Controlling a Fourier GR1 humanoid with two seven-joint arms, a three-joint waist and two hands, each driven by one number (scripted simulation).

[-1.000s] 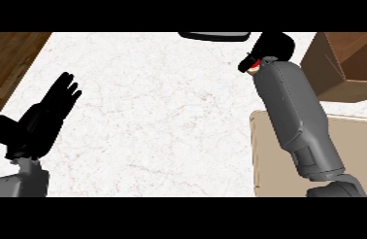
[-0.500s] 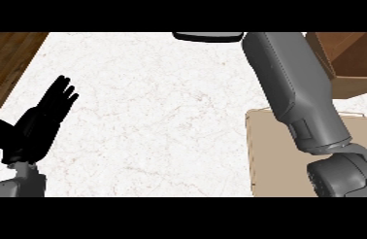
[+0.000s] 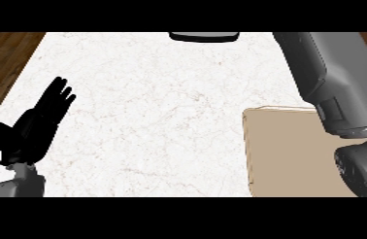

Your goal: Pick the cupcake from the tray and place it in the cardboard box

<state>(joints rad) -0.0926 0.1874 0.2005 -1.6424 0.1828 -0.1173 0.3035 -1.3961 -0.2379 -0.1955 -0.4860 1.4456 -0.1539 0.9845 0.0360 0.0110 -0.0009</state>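
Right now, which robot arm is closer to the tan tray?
Right. The right forearm overlaps the tan tray's far right corner, while the left robot hand rests open across the white counter, by its left edge.

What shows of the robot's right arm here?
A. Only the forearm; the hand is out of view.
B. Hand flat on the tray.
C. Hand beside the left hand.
A: the right forearm runs past the tray to the top edge, and no right hand shows.

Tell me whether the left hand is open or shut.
Open. The left hand has straight, spread fingers pointing up, with nothing held in them; it rests at the left edge of the counter.
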